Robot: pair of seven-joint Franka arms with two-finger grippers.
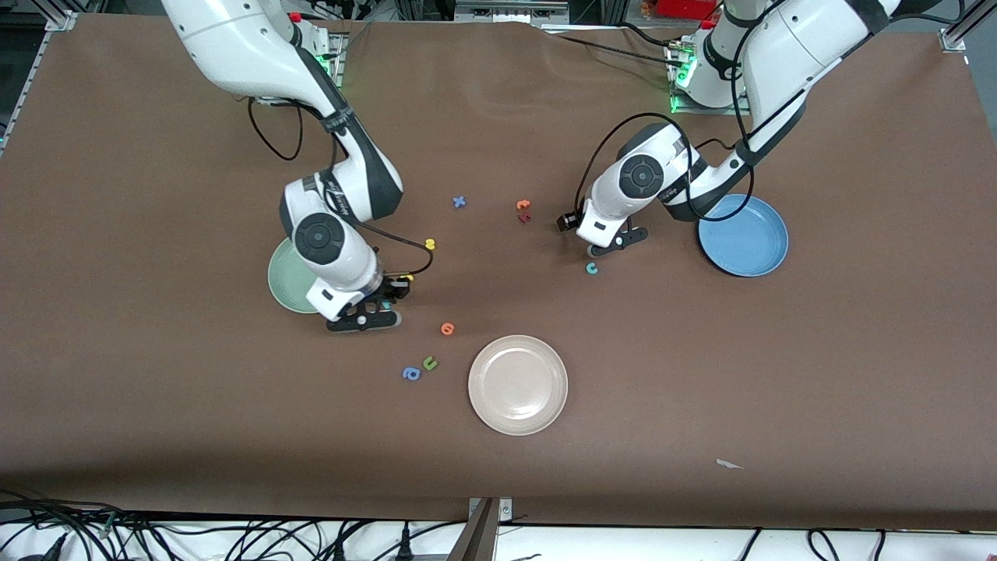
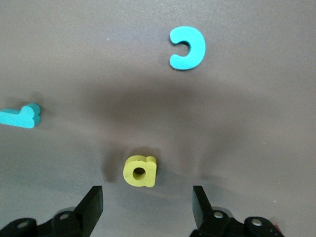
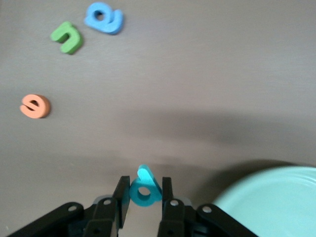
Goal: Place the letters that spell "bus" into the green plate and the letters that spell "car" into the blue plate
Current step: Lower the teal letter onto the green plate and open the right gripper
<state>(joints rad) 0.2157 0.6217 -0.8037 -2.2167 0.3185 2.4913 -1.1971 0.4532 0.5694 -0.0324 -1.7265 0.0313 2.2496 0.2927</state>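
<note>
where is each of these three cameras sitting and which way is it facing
Front view: high across the table, facing both arms' bases; shows both arms, the green plate and blue plate.
Left wrist view: on the left arm's wrist, looking down past the open left gripper at the yellow "a" and teal "c".
Right wrist view: on the right wrist, showing the right gripper shut on the teal "b".
Shared: the front view also shows the "c" and green plate.
</note>
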